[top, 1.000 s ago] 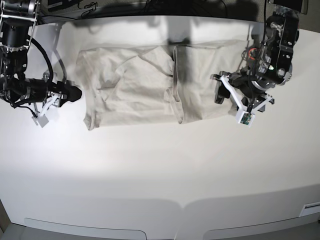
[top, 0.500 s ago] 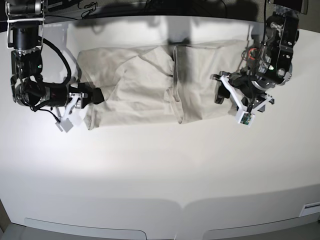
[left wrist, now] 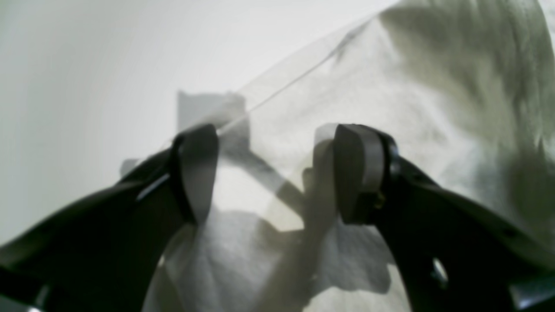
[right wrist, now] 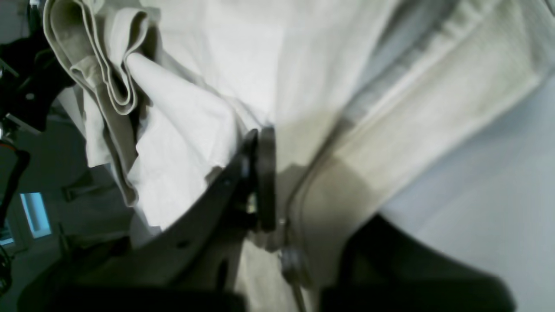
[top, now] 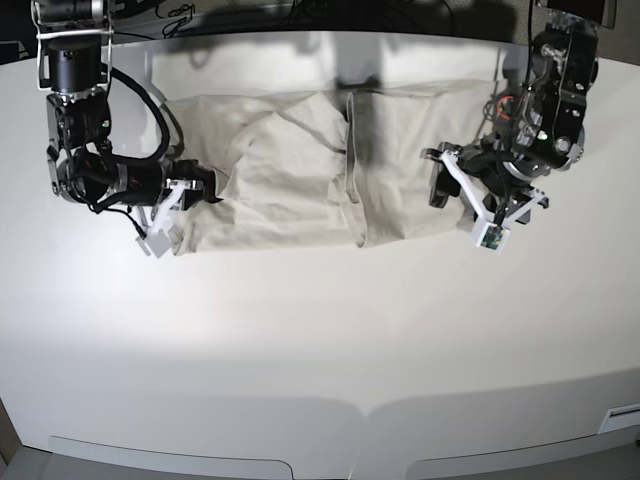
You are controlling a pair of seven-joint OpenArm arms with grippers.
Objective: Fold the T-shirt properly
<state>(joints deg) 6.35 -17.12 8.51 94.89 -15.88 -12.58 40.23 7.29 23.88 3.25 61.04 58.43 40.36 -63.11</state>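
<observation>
The pale beige T-shirt point(top: 300, 170) lies folded into a long band across the back of the white table. At its left end, my right gripper point(top: 208, 188) has its jaws closed on a fold of the fabric. In the right wrist view a dark finger pad point(right wrist: 264, 173) presses into the T-shirt point(right wrist: 208, 86), and the other finger shows as a dark shape at the lower right. My left gripper point(top: 452, 190) hovers open over the shirt's right end. In the left wrist view its fingers point(left wrist: 195, 173) stand wide apart above the T-shirt point(left wrist: 390, 86), with nothing between them.
The bare white tabletop point(top: 320, 340) stretches from the shirt to the front edge. Dark equipment and cables run along the back edge point(top: 180, 15). A small white label point(top: 622, 415) sits at the table's right edge.
My right arm has moved right, from beside the shirt onto its left end, and its jaws have closed on the fabric. The left arm has not moved.
</observation>
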